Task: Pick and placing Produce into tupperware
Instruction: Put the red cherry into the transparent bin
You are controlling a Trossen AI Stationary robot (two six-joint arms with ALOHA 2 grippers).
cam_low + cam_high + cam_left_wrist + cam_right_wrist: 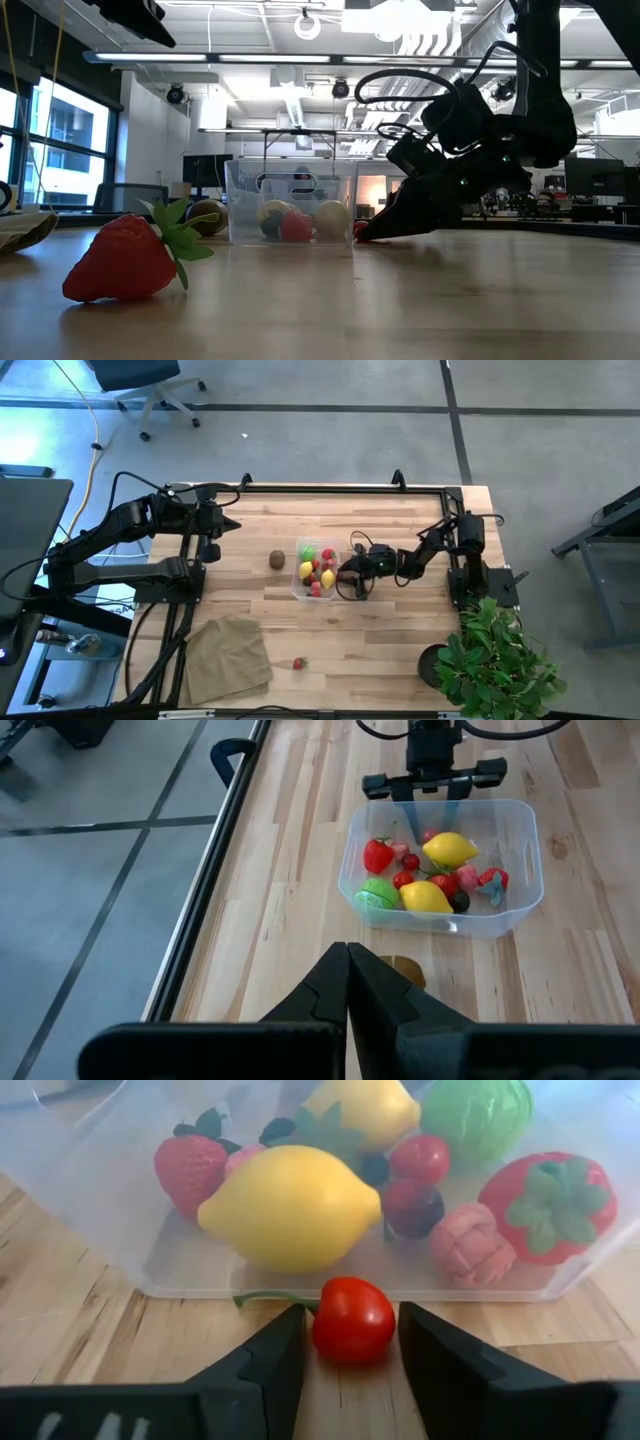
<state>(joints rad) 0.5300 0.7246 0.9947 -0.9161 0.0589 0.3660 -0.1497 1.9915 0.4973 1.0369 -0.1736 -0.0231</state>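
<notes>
At centre frame, the right gripper sets its jaws either side of a small red cherry tomato, just outside the clear plastic tupperware tub of toy fruit on the wooden bench. The left gripper, jaws closed, waits at upper left.

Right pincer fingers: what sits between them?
In the right wrist view, a small red berry on bare wood, just outside the tupperware wall.

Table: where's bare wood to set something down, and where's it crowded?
Free: between cloth and potted plant, except one strawberry; also the far strip behind the tupperware. Crowded: around the tub, with kiwi beside it and right gripper around a red berry.
</notes>
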